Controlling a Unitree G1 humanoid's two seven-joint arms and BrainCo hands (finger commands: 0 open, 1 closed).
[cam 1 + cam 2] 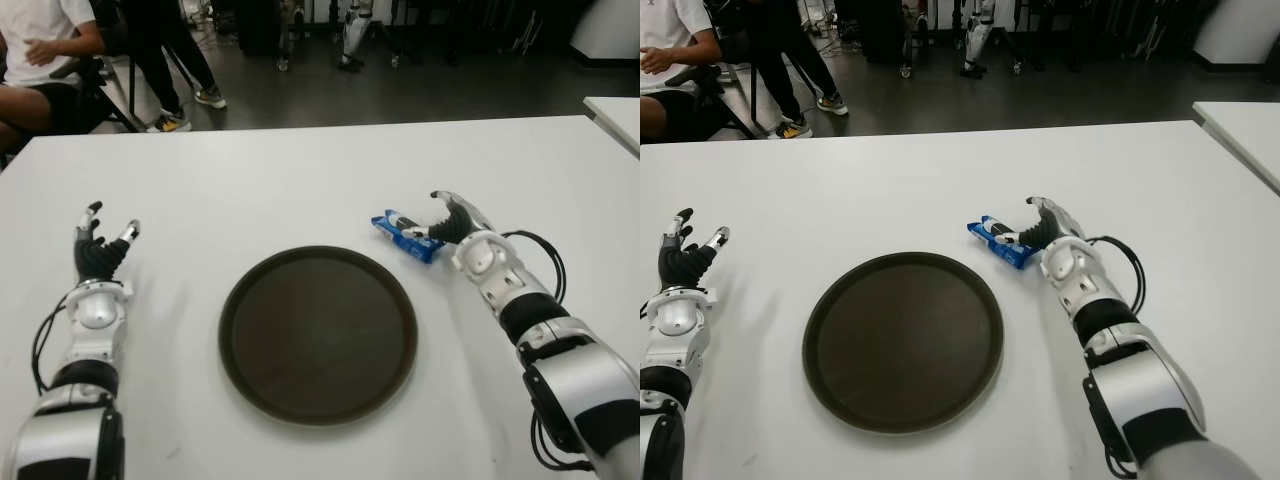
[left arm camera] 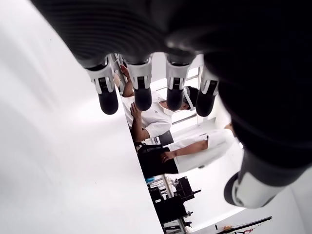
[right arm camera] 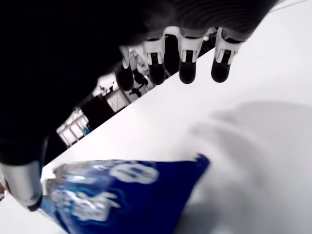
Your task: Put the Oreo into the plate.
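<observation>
The Oreo (image 1: 405, 236) is a blue pack lying flat on the white table (image 1: 300, 180), just beyond the right rim of the dark round plate (image 1: 318, 335). My right hand (image 1: 446, 222) hovers at the pack's right end, palm over it. In the right wrist view its fingers (image 3: 187, 63) stretch out straight past the Oreo (image 3: 122, 195) and do not close on it. The thumb shows beside the pack's near edge. My left hand (image 1: 101, 250) shows on the left of the plate with its fingers (image 2: 141, 92) spread and nothing in them.
A seated person (image 1: 40, 60) and a standing person's legs (image 1: 180, 70) are beyond the table's far left edge. Another white table (image 1: 615, 115) stands at the right. A black cable (image 1: 545, 260) loops by my right forearm.
</observation>
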